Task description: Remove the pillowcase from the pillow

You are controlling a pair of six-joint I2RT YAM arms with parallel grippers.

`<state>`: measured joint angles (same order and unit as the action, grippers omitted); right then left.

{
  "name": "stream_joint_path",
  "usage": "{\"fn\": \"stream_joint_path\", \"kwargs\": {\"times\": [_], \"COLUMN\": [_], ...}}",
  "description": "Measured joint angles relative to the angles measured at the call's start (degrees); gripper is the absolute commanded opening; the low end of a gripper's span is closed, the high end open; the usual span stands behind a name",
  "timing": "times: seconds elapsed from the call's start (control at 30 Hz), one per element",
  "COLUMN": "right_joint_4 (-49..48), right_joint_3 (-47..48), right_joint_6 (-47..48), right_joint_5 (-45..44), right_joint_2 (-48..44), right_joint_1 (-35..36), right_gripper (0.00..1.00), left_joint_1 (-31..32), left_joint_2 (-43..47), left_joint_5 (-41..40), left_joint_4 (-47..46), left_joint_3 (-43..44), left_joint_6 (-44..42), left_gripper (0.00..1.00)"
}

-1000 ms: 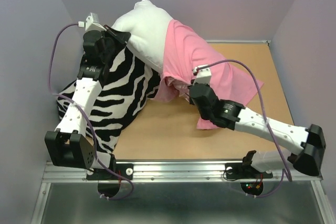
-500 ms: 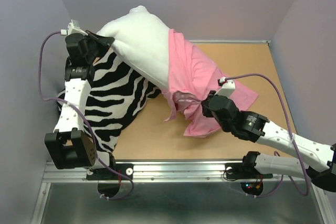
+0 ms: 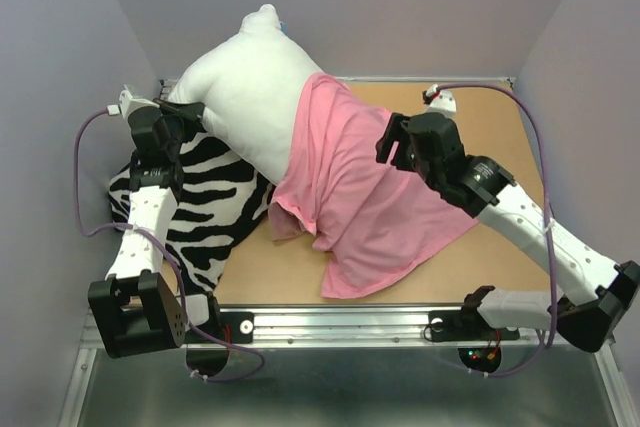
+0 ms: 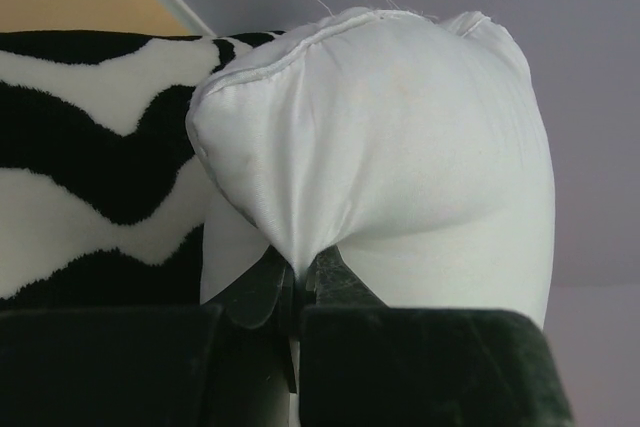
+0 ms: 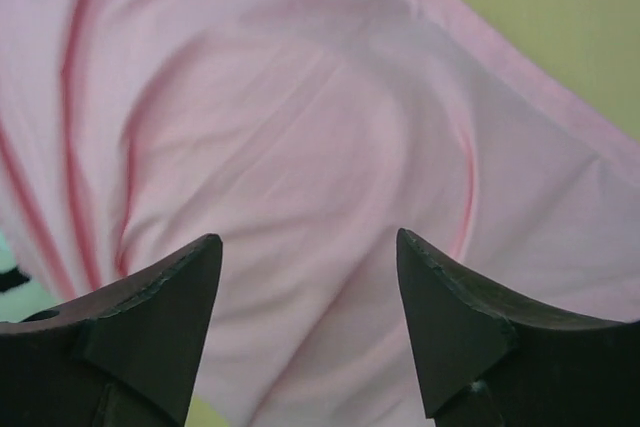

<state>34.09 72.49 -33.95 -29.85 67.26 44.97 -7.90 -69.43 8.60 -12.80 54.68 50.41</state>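
Left claw (image 4: 298,285) clenched on a corner of the white pillow (image 3: 240,97), right claw (image 5: 310,292) spread wide above the pink pillowcase (image 3: 355,192), which sheathes the pillow's lower half and trails onto the tabletop (image 3: 500,117), beside a zebra-striped pillow (image 3: 215,202).

The tan table (image 3: 285,272) carries a zebra-striped pillow (image 3: 215,207) at left; the pillowcase (image 3: 370,217) sprawls mid-table.
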Motion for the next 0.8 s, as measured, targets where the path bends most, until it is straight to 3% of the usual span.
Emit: {"fn": "stream_joint_path", "kwargs": {"times": [0.13,0.27,0.57,0.8], "right_joint_4": [-1.36,-1.11,-3.41,-4.98], "right_joint_3": [1.31,1.03,-6.05,-9.60], "right_joint_6": [0.02,-0.57,-5.42,-7.96], "right_joint_5": [6.51,11.10,14.80,15.10], "right_joint_2": [5.33,8.00,3.19,2.19], "right_joint_1": [-6.64,-6.62,-6.64,-6.80], "right_gripper": [0.81,0.79,0.72,0.58], "left_joint_1": [0.07,0.07,0.07,0.07], "left_joint_2": [0.61,0.61,0.61,0.61], "left_joint_5": [-0.15,-0.20,-0.15,-0.09], "left_joint_4": [-0.94,-0.98,-1.07,-1.25], "left_joint_3": [-0.83,-0.85,-0.85,-1.01], "left_joint_6": [0.02,-0.22,-0.39,-0.39], "left_gripper": [0.00,0.00,0.00,0.00]}}
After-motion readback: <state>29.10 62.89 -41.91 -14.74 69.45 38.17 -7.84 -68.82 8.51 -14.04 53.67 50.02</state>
